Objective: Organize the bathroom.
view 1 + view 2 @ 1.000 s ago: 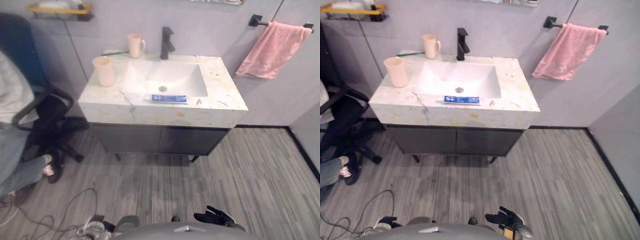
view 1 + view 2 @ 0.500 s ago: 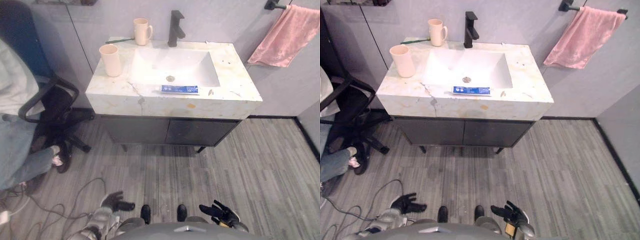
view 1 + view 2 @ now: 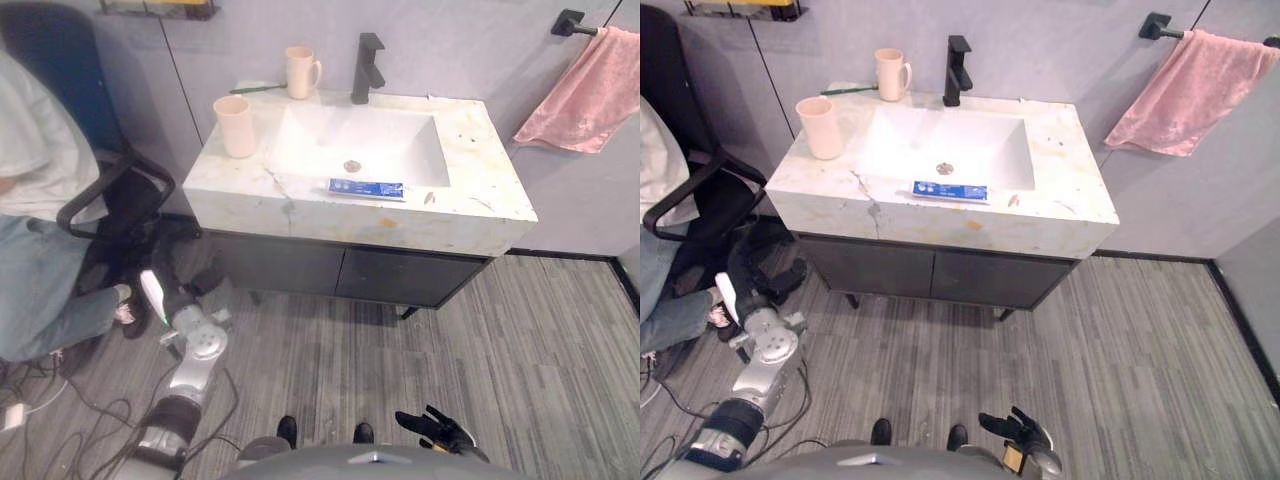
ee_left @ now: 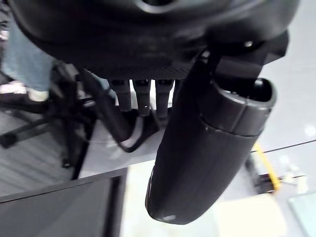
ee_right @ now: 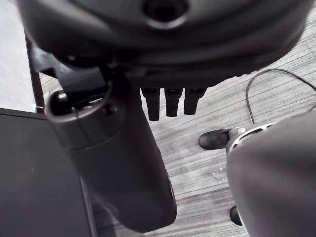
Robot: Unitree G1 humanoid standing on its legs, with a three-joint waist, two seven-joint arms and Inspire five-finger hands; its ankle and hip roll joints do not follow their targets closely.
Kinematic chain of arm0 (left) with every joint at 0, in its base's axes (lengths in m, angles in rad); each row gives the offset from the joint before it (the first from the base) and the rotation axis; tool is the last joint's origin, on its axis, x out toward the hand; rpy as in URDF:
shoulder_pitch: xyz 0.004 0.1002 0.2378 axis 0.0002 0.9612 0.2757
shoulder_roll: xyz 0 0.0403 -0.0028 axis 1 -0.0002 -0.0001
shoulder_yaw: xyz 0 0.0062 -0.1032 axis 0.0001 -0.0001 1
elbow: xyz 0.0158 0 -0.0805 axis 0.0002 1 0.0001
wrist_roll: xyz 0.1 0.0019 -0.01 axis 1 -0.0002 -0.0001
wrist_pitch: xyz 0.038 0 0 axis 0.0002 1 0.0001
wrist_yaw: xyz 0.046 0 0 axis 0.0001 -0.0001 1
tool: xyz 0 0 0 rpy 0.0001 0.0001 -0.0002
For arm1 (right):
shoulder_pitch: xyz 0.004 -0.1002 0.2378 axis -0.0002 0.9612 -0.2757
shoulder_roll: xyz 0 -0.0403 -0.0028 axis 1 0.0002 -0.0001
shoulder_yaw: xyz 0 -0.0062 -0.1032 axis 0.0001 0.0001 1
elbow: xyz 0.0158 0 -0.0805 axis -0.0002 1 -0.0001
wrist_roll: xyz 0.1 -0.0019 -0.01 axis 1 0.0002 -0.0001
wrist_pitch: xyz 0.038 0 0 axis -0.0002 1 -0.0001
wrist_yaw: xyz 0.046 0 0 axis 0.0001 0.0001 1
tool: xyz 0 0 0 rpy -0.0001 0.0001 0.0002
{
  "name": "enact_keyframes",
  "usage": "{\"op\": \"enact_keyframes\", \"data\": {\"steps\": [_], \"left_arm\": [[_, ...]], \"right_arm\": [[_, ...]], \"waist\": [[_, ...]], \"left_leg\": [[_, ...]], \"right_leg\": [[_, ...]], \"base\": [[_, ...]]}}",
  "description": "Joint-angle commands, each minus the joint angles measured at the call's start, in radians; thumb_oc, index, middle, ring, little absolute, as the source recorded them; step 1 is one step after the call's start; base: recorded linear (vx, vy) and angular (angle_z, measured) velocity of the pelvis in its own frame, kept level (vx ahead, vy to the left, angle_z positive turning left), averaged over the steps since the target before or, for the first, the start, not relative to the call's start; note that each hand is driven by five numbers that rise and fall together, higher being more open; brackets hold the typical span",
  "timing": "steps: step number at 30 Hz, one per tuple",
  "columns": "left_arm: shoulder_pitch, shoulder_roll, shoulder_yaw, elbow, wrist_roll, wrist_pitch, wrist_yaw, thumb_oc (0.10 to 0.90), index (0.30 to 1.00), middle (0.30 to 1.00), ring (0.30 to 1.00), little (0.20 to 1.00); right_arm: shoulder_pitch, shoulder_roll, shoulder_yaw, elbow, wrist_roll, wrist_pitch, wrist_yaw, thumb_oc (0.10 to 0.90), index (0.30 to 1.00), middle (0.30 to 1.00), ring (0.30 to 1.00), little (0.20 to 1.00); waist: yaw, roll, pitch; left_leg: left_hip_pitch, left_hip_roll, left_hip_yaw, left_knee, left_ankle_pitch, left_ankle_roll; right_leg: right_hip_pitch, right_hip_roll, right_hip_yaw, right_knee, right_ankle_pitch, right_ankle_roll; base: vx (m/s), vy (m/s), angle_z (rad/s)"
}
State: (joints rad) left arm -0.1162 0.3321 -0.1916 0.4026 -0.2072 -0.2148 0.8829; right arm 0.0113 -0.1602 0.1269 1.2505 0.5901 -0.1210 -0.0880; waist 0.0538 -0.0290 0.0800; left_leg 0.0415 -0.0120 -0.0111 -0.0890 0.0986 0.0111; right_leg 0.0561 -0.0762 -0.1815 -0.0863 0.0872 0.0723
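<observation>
Floor: grey striped planks run from the robot's feet up to the dark cabinet (image 3: 340, 275) under the bench; the robot stands well apart from it.
Right hand (image 3: 435, 428): low, beside the robot's body, fingers loosely spread and holding nothing.
Left hand (image 3: 728, 298): lifted out to the robot's left, near the office chair (image 3: 105, 205) where a person (image 3: 35, 200) sits; a white cover shows at its tip. From its wrist view the fingers (image 4: 138, 96) hang straight, empty.
Bench (image 3: 480, 195): marble top with a white sink (image 3: 400, 150); a blue toothpaste tube (image 3: 366, 188) lies flat on the front rim.
Left of the sink: one pink cup (image 3: 236, 126) stands upright.
Back edge: a second cup (image 3: 300, 72) beside the black faucet (image 3: 366, 68), with a green toothbrush (image 3: 255, 89) lying just beside it.
Wall: a pink towel (image 3: 585, 90) hangs on its bar.
Progress: nothing looks tidied yet; I'd say tube and brush await a cup, and the approach comes first.
</observation>
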Motion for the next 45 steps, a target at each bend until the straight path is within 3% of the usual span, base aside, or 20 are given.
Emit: {"op": "enact_keyframes", "data": {"steps": [1,5,10,13,19,24,26,38,45], "left_arm": [[-0.123,0.052,0.031,-0.069,0.206,-0.001,0.062,0.800,0.900,0.900,0.900,0.900],[-0.152,0.132,0.046,-0.240,0.352,0.159,0.074,0.800,0.900,0.900,0.900,0.900],[-0.160,0.183,0.091,-0.364,0.424,0.216,0.055,0.800,0.900,0.900,0.900,0.900],[-0.179,0.219,0.068,-0.475,0.465,0.234,-0.139,0.800,0.900,0.900,0.900,0.900],[-0.225,0.272,-0.019,-0.559,0.463,0.332,-0.389,0.800,0.900,0.900,0.900,0.900],[-0.259,0.351,-0.081,-0.585,0.416,0.363,-0.576,0.800,0.900,0.900,0.900,0.900],[-0.292,0.412,-0.130,-0.582,0.459,0.400,-0.678,0.800,0.900,0.900,0.900,0.900],[-0.540,0.722,-0.183,-0.513,0.471,0.361,-0.727,0.800,0.900,0.900,0.900,0.900],[-0.661,0.773,-0.284,-0.461,0.371,0.366,-0.869,0.800,0.900,0.900,0.900,0.900]], "right_arm": [[-0.025,-0.046,-0.013,0.009,0.037,-0.036,-0.021,0.800,0.900,0.900,0.900,0.900],[-0.013,-0.049,-0.013,0.006,0.035,-0.037,-0.023,0.800,0.900,0.900,0.900,0.900],[-0.008,-0.045,-0.024,0.026,0.026,-0.048,-0.020,0.800,0.900,0.900,0.900,0.900],[-0.007,-0.042,-0.021,0.031,0.027,-0.051,-0.023,0.800,0.900,0.900,0.900,0.900],[-0.013,-0.049,-0.019,0.031,0.005,-0.053,-0.024,0.800,0.900,0.900,0.900,0.900],[-0.025,-0.066,-0.025,0.020,-0.007,-0.036,-0.029,0.800,0.900,0.900,0.900,0.900],[-0.031,-0.081,-0.030,0.028,-0.018,-0.033,-0.023,0.800,0.900,0.900,0.900,0.900],[-0.033,-0.118,-0.020,0.042,-0.045,0.001,0.006,0.800,0.900,0.900,0.900,0.900],[-0.045,-0.136,-0.015,0.062,-0.061,0.014,0.024,0.800,0.900,0.900,0.900,0.900]], "waist": [[0.026,0.005,-0.039],[0.021,0.010,-0.051],[0.027,0.016,-0.058],[0.028,0.023,-0.059],[0.019,0.040,-0.056],[0.014,0.058,-0.049],[0.009,0.071,-0.049],[-0.016,0.103,-0.065],[-0.035,0.119,-0.069]], "left_leg": [[-0.022,-0.026,-0.022,0.002,-0.050,0.018],[-0.019,-0.017,-0.031,0.002,-0.051,0.008],[-0.018,-0.010,-0.038,0.002,-0.050,-0.003],[-0.018,-0.004,-0.042,0.002,-0.047,-0.013],[-0.023,0.002,-0.035,0.002,-0.047,-0.020],[-0.021,0.003,-0.029,0.002,-0.045,-0.024],[-0.020,0.002,-0.027,0.002,-0.043,-0.027],[-0.008,0.006,-0.002,0.002,-0.045,-0.039],[0.003,0.010,0.019,0.002,-0.047,-0.044]], "right_leg": [[0.017,-0.006,-0.003,0.003,-0.004,0.002],[0.026,0.003,-0.010,-0.001,-0.018,-0.006],[0.032,0.005,-0.020,-0.001,-0.027,-0.006],[0.035,0.006,-0.030,-0.001,-0.032,-0.007],[0.030,0.006,-0.033,-0.001,-0.036,-0.002],[0.030,0.002,-0.034,-0.001,-0.034,0.006],[0.031,-0.002,-0.034,-0.001,-0.032,0.012],[0.037,-0.006,-0.028,-0.001,-0.037,0.021],[0.039,-0.004,-0.018,-0.001,-0.036,0.021]], "base": [[-0.01,-0.083,0.14],[-0.01,-0.071,0.10],[0.00,-0.039,0.10],[0.00,-0.027,0.02],[-0.03,-0.010,0.06],[-0.01,0.004,0.00],[0.00,0.000,0.00],[0.01,-0.006,0.01],[0.04,-0.019,0.00]]}}
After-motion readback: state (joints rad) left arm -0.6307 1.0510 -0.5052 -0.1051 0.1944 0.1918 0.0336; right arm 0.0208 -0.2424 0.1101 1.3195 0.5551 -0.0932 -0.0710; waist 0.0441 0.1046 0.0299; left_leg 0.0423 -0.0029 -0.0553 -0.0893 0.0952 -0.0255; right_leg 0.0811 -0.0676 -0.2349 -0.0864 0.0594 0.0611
